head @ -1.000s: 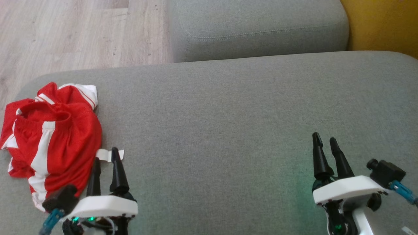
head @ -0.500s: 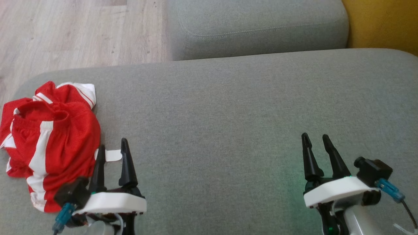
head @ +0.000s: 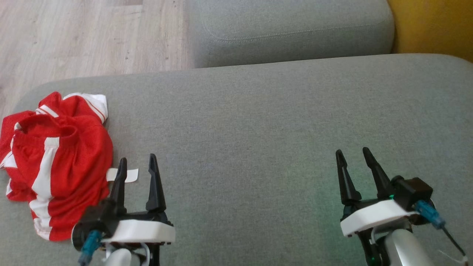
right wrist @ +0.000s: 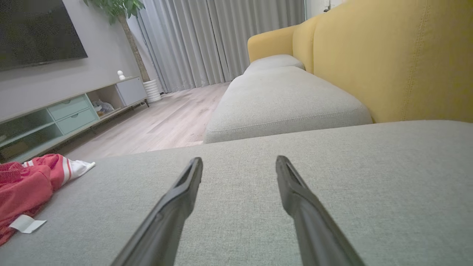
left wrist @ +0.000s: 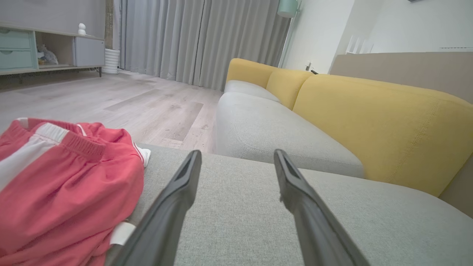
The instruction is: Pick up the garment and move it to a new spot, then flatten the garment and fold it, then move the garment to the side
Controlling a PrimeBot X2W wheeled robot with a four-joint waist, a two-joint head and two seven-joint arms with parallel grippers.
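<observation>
The garment [head: 55, 162] is a crumpled pair of red shorts with white stripes, lying at the left end of the grey sofa seat [head: 258, 122]. A white tag [head: 127, 175] sticks out from its right edge. My left gripper [head: 137, 162] hovers open just right of the garment, with the tag behind its left finger and nothing between the fingers. In the left wrist view the garment [left wrist: 63, 184] bulks up left of the left finger [left wrist: 177, 195]. My right gripper [head: 351, 153] stands open over bare cushion at the lower right; its wrist view has the garment [right wrist: 22, 188] at the far left.
A second grey cushion [head: 292, 33] lies beyond the seat, with yellow backrest [head: 432, 26] to the right. Wooden floor [head: 85, 37] drops off past the seat's far left edge. A low cabinet [right wrist: 63, 114] and curtains [right wrist: 221, 40] stand across the room.
My left gripper has shifted right and a little forward, off the garment's edge and away from the tag. My right gripper has drifted left. The garment has not moved on the seat.
</observation>
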